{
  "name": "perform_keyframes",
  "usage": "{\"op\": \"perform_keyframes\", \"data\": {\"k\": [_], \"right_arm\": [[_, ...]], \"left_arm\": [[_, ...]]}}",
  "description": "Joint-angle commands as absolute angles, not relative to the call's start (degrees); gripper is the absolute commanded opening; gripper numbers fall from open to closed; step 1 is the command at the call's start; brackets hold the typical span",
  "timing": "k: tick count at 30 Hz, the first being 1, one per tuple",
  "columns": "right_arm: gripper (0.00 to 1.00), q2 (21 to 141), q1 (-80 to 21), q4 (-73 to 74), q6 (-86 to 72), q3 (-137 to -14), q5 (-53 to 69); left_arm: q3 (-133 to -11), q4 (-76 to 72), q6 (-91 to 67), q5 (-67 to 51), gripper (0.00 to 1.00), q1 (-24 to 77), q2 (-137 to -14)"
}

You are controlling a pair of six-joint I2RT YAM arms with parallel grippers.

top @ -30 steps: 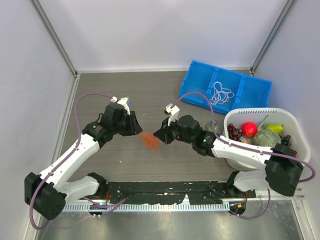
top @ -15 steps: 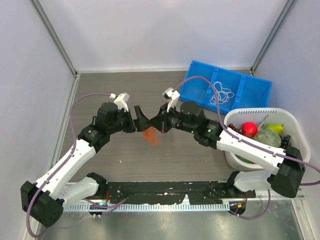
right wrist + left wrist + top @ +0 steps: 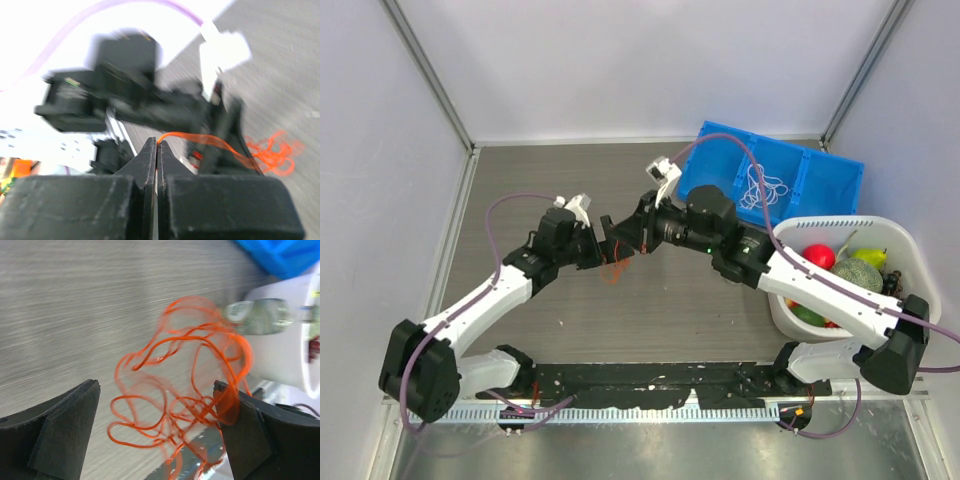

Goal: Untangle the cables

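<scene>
The cables [image 3: 613, 268], a loose red-orange clump, are sitting just left of the middle of the table [image 3: 520, 180], between the two arms. On the left, the left gripper [image 3: 596, 245] is standing with its jaws wide apart, and from its wrist view [image 3: 155, 390] the blurred loops [image 3: 185, 385] are hanging in the gap between the fingers without being clamped. Just to the right, the right gripper [image 3: 623, 238] is pinching its fingers together on a single orange strand [image 3: 200, 137], which is running out from the fingertips [image 3: 156, 142] to the rest of the tangle; I cannot tell whether that tangle is touching the tabletop. To do this step well, I would judge the left jaws should be closing on one outer loop rather than the whole knot, low and away from the right pinch, so the two arms can be drawing apart slowly and sideways. Snatching too many loops would likely be tightening the snarl. Farther right, white cables [image 3: 763, 188] are lying in the blue bin [image 3: 720, 165] by the far right corner, and a white basket [image 3: 905, 235] is sitting at the right edge.
</scene>
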State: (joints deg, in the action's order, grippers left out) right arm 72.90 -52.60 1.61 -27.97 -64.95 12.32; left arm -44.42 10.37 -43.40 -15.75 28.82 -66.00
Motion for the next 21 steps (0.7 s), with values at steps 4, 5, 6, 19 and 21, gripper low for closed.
{"op": "perform_keyframes", "data": {"k": [4, 5, 6, 19, 21], "right_arm": [[0.01, 69.00, -53.53, 4.56, -22.86, -83.74, 9.77], [0.01, 68.47, -53.61, 5.09, -21.81, -84.46, 8.97], [0.01, 68.03, -53.70, 5.79, -21.27, -85.77, 7.57], [0.01, 61.88, -53.61, 7.65, -14.59, -87.45, -4.05], [0.01, 61.61, -53.61, 6.60, -14.68, -86.67, -2.47]], "left_arm": [[-36.48, 4.22, -42.62, -10.28, 1.00, 23.04, -73.64], [-35.95, 3.52, -42.80, -10.81, 1.00, 21.90, -74.70], [-35.69, 3.25, -42.98, -11.07, 1.00, 21.45, -75.23], [-34.28, 6.76, -40.17, -7.46, 1.00, 19.16, -71.11], [-33.84, 4.24, -39.47, -12.71, 1.00, 18.81, -69.44]]}}
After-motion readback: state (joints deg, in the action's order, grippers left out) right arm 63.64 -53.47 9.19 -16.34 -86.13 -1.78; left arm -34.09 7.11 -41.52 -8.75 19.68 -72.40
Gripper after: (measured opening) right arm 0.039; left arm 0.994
